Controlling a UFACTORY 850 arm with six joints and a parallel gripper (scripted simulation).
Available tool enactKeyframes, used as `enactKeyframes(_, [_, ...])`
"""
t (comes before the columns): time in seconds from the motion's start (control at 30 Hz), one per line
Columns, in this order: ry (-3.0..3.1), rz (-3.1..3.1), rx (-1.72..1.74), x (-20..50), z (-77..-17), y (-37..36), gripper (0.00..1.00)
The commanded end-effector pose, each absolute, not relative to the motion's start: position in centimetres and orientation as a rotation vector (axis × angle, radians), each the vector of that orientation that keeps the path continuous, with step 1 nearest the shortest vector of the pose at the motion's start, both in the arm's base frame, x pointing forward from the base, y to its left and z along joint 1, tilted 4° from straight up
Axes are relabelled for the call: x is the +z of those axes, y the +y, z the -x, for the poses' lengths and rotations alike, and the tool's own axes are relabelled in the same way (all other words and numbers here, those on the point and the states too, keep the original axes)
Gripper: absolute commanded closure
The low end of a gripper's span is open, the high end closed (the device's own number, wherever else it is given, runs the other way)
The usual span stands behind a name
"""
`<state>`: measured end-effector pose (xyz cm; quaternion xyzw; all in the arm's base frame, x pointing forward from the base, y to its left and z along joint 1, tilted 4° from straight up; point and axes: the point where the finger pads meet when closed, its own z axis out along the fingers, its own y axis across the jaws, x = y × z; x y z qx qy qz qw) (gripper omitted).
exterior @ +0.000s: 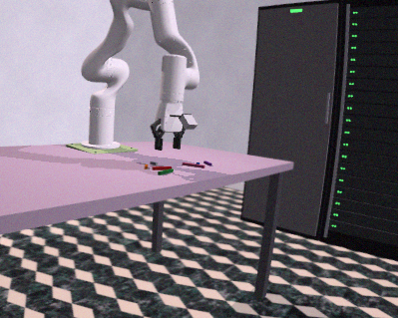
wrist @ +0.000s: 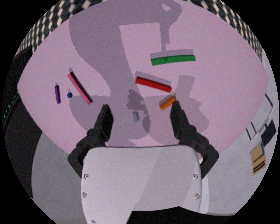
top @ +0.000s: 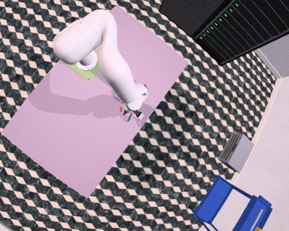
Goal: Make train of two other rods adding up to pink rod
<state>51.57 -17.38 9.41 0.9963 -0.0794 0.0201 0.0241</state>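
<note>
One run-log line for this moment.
gripper: open, empty, above table | rods: green, red, orange, pink, purple, blue apart | train: none
</note>
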Motion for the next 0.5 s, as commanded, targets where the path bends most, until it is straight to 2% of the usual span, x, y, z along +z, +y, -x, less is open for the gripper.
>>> enactKeyframes(0.0, [-0.246,-3.082,0.065,9.49,-51.65,-17.4,0.0])
enactKeyframes(0.47, [-0.161,-3.087,0.063,9.48,-51.69,-17.22,0.0])
